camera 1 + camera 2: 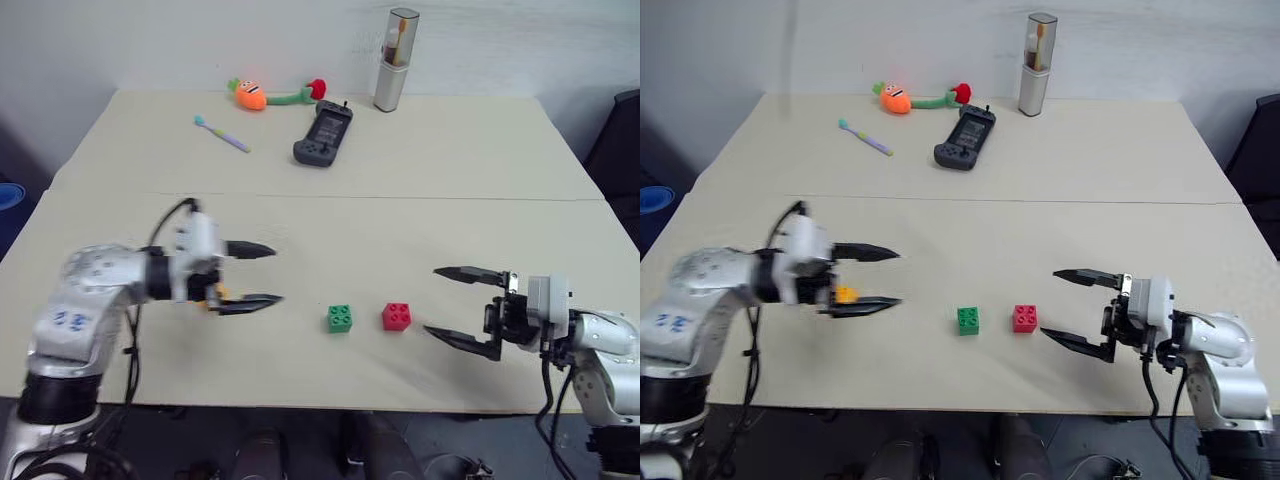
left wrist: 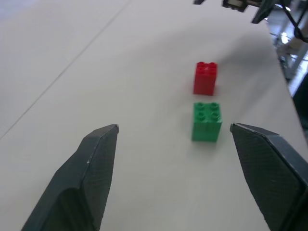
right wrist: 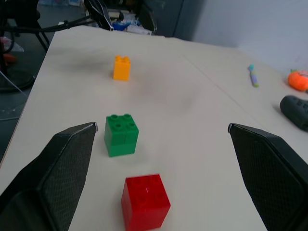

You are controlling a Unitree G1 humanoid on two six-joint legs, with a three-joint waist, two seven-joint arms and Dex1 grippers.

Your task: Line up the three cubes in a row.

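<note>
Three cubes stand on the tan table (image 1: 330, 220) near its front edge. The green cube (image 1: 339, 318) and the red cube (image 1: 396, 316) sit close side by side. The yellow-orange cube (image 3: 121, 68) stands apart to their left, roughly in line with them. In the eye views this cube (image 1: 845, 294) is partly hidden behind my left gripper's lower finger. My left gripper (image 1: 278, 274) hovers open over that spot, pointing at the green cube (image 2: 207, 121), with nothing between its fingers. My right gripper (image 1: 430, 300) is open and empty just right of the red cube (image 3: 145, 202), pointing left.
At the far side of the table lie a black game controller (image 1: 322, 135), a toothbrush (image 1: 222, 134), a carrot plush (image 1: 250, 95) and an upright clear tube (image 1: 396, 60). The table's front edge runs just below the cubes.
</note>
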